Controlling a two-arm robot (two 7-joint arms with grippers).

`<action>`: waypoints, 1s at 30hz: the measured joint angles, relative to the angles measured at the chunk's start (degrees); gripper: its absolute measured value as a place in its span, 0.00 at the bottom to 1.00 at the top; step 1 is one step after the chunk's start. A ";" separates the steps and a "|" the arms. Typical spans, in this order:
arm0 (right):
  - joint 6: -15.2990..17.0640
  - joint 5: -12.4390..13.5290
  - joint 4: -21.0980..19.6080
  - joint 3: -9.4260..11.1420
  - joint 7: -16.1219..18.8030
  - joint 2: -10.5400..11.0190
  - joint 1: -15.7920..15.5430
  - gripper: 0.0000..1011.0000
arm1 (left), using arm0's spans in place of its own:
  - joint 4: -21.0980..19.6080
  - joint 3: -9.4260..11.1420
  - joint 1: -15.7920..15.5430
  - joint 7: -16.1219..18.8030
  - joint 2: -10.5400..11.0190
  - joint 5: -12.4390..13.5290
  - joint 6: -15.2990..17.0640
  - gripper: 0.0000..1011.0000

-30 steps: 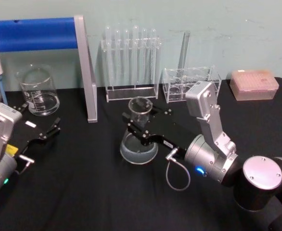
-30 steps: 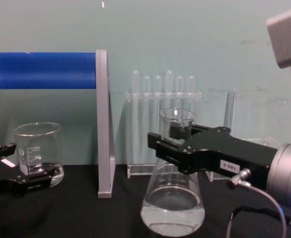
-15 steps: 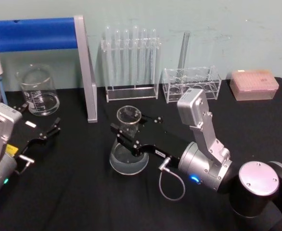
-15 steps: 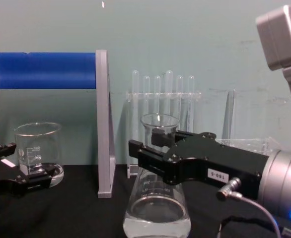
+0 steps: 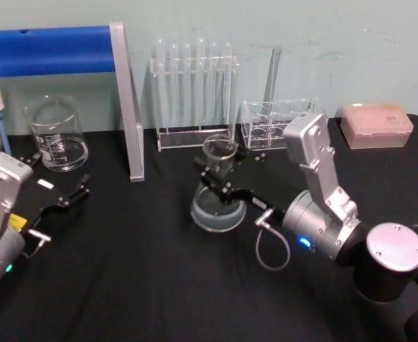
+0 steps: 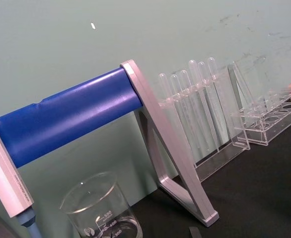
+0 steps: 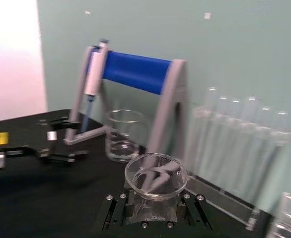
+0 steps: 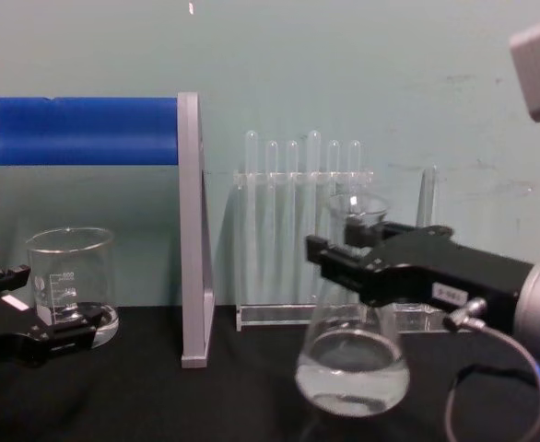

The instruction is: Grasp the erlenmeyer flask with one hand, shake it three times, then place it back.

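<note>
The erlenmeyer flask [image 5: 218, 206] is clear glass with a little liquid in its wide base. My right gripper [image 5: 222, 178], black on a silver-grey arm, is shut on its neck. In the chest view the flask [image 8: 352, 368] stays upright, its base seemingly a little above the black table, and the right gripper [image 8: 355, 269] clamps just under the rim. The right wrist view looks down into the flask's mouth [image 7: 156, 176], with a jaw on either side. My left gripper [image 5: 55, 179] rests open at the table's left, holding nothing.
A glass beaker [image 5: 55, 135] stands at the back left beside a blue-barred stand [image 5: 52, 50] that holds a pipette. Behind the flask are a test tube rack [image 5: 195, 92], a low clear rack [image 5: 284, 125] and a pink tip box [image 5: 376, 125].
Half a second ago the flask was further left and nearer me; my right gripper has now swung it right and back towards the racks. The left arm has not moved.
</note>
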 joint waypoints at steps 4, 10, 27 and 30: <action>-0.41 -0.63 1.76 1.74 -1.66 -0.28 0.90 0.45 | 0.00 0.00 0.00 0.00 0.00 0.00 0.00 0.99; -0.75 -1.57 3.75 3.91 -3.44 -0.59 1.87 0.45 | 0.00 0.00 0.00 0.00 0.00 0.00 0.00 0.99; -1.39 -4.56 7.85 9.07 -6.58 -1.85 3.50 0.45 | 0.00 0.00 0.00 0.00 0.00 0.00 0.00 0.99; -1.36 -4.76 7.92 9.33 -6.51 -2.09 3.50 0.45 | 0.00 0.00 0.00 0.00 0.00 0.00 0.00 0.99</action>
